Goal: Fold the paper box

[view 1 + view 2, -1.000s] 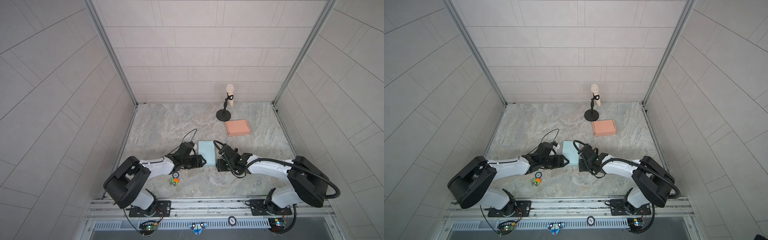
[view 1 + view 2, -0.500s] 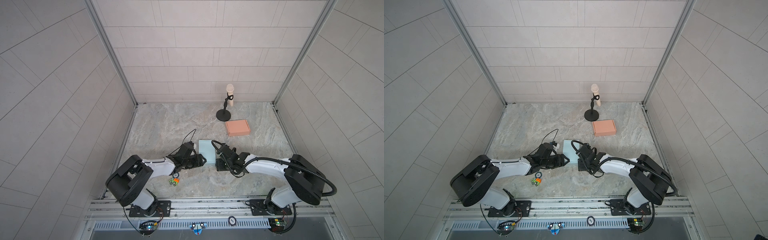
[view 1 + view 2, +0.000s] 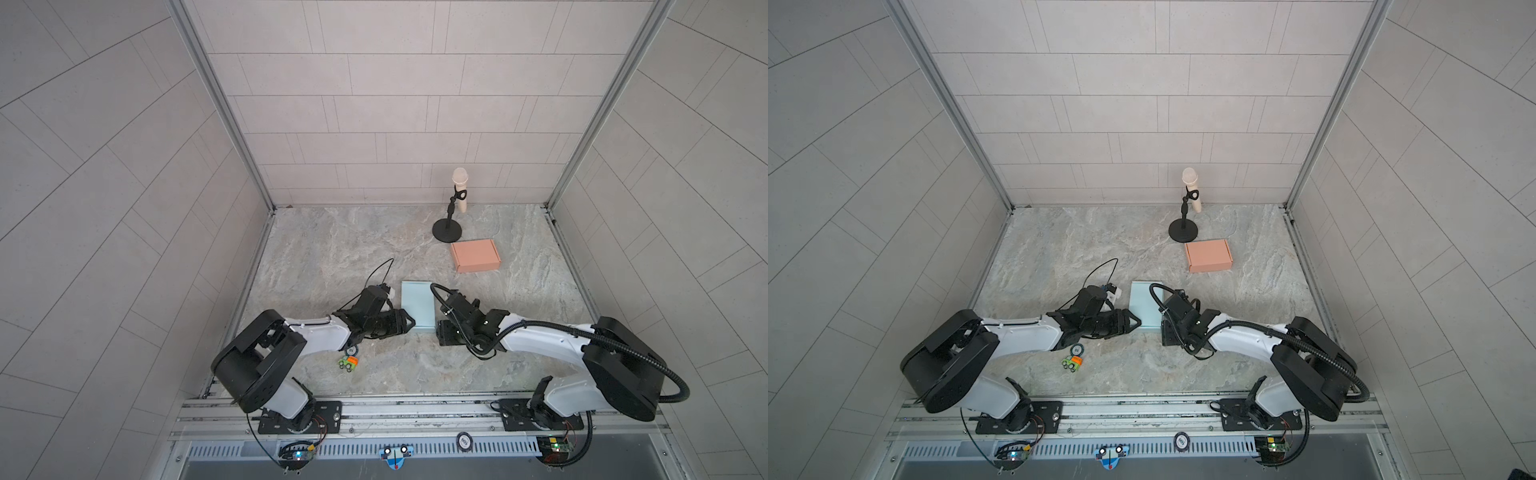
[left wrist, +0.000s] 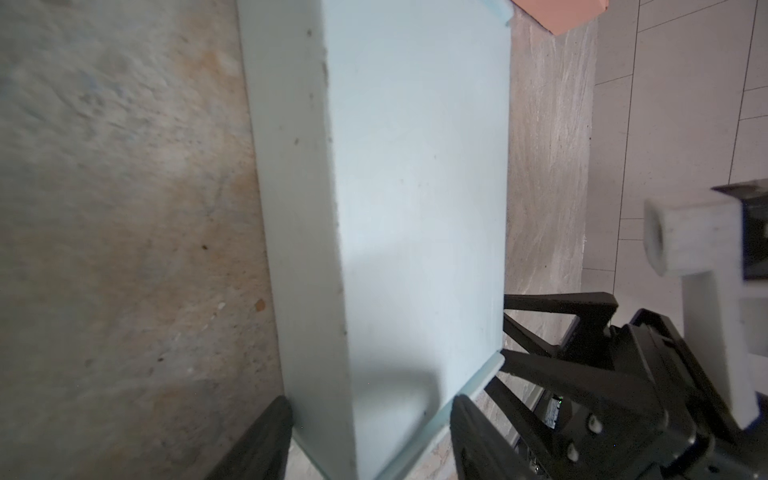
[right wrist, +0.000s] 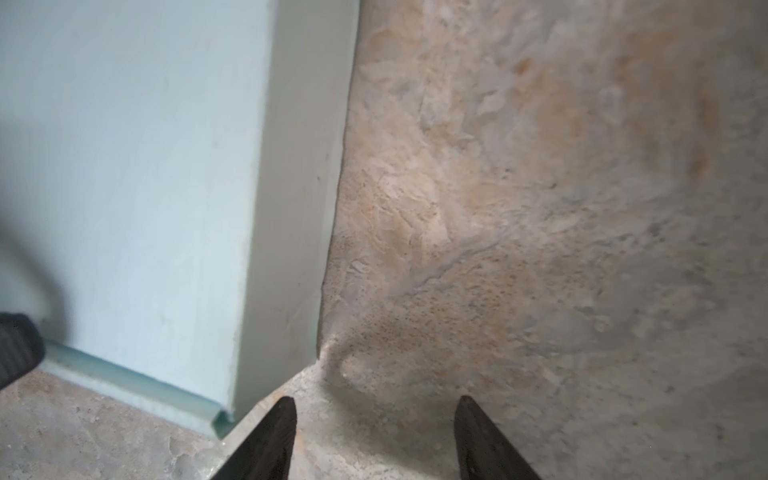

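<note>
Lying flat on tabletop, pale blue box sits near front, mid-width, between both grippers. Left gripper at box's near left corner: fingers spread, one by side wall, one by end lip, corner between them. Right gripper just beside near right corner: fingers spread, only bare tabletop between. Pink box farther back on right, well apart. Mic on stand behind it. Small toy beside left arm.
</note>
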Available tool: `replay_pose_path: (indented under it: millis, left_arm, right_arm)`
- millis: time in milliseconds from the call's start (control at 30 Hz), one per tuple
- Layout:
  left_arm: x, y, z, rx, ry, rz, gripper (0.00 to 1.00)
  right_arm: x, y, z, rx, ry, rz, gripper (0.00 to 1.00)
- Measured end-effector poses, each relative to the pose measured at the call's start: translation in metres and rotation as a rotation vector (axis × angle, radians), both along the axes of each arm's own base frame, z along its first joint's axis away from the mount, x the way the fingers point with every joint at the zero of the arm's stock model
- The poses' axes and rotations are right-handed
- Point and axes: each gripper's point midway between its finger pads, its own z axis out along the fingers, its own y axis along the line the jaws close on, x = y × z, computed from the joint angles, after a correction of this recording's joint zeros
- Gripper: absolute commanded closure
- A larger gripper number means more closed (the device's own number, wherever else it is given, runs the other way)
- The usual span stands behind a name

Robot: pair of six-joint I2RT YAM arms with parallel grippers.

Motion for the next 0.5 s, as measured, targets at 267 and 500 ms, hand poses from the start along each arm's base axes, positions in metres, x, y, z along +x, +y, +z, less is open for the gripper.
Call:
replay_pose_path:
  millis: [267,500]
  left_arm:
    - [0.0,0.0,0.001,-0.007,0.001,-0.009,0.36]
    - [0.001,0.001,0.001,-0.005,0.001,-0.003,0.36]
  right_arm:
    - [0.005,-0.003,-0.001,-0.001,0.0,-0.018,0.36]
    - [0.02,0.005,0.0,0.007,-0.027,-0.028,0.37]
